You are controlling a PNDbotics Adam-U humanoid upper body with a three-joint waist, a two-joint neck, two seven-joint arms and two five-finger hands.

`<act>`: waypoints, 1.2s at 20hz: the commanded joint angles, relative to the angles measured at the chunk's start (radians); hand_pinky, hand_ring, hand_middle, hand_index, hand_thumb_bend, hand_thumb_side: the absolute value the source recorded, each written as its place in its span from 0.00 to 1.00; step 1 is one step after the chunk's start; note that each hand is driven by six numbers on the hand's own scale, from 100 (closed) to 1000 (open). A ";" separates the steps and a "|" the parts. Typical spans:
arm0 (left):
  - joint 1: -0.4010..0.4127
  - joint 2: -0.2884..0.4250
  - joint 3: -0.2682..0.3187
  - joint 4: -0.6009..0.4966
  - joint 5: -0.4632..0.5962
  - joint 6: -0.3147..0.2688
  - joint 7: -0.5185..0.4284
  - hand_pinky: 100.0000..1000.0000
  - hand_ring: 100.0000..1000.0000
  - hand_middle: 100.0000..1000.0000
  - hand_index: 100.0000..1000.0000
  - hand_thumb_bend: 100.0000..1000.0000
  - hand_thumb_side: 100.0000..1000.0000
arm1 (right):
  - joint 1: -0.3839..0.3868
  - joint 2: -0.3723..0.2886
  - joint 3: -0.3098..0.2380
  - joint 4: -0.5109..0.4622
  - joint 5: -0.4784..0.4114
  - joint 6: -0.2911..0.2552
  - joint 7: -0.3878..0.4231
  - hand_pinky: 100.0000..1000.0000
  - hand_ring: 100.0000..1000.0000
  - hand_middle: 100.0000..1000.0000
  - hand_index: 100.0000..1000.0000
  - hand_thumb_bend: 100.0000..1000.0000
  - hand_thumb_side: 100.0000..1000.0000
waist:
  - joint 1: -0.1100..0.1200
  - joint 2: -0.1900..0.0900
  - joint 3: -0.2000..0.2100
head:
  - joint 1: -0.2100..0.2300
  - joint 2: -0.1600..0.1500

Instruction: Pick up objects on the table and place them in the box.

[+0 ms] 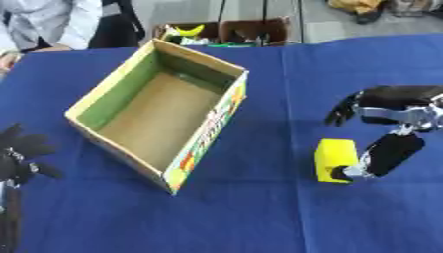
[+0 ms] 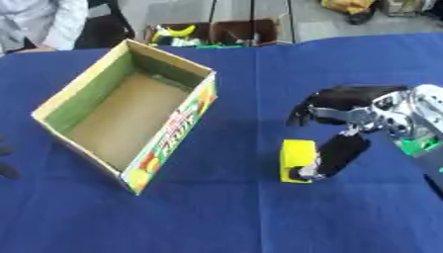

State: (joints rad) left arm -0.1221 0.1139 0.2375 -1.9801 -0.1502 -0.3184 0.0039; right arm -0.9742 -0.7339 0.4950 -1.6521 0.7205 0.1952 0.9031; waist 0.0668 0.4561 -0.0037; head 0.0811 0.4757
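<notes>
A yellow block (image 1: 335,159) stands on the blue cloth to the right of the open cardboard box (image 1: 117,94), whose inside shows nothing. My right hand (image 1: 389,106) reaches in from the right and is low beside the block. Its thumb (image 1: 385,155) is at the block's near side while the fingers (image 1: 343,108) stay spread above and behind it. My left hand (image 1: 22,153) is held open at the lower left edge, fingers up.
The blue cloth (image 1: 259,217) covers the whole table. Beyond the far edge stands a brown crate (image 1: 227,30) with yellow and green items. A person in a white sleeve (image 1: 52,22) sits at the far left corner.
</notes>
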 commanded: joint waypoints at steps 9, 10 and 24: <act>-0.002 0.007 -0.001 -0.020 0.002 -0.001 -0.004 0.40 0.66 0.66 0.92 0.08 1.00 | -0.003 0.000 0.012 0.044 0.039 -0.005 -0.025 0.69 0.72 0.53 0.73 0.35 0.44 | 0.002 -0.016 0.003 | -0.003 -0.017; -0.003 0.007 -0.002 -0.020 0.002 -0.001 -0.004 0.40 0.66 0.66 0.92 0.08 1.00 | -0.003 0.001 0.012 0.045 0.038 -0.004 -0.030 0.68 0.71 0.52 0.72 0.35 0.43 | 0.002 -0.015 0.002 | -0.003 -0.017; -0.006 0.008 0.000 -0.020 0.003 0.001 -0.003 0.40 0.66 0.66 0.92 0.07 1.00 | -0.006 -0.007 -0.029 -0.007 0.005 0.058 -0.136 0.63 0.60 0.40 0.58 0.00 0.29 | 0.001 -0.016 -0.001 | 0.001 -0.016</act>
State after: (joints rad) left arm -0.1237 0.1134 0.2373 -1.9801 -0.1501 -0.3166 0.0013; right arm -0.9621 -0.7179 0.4877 -1.6280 0.7366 0.2443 0.7841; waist 0.0710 0.4614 -0.0047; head 0.0787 0.4687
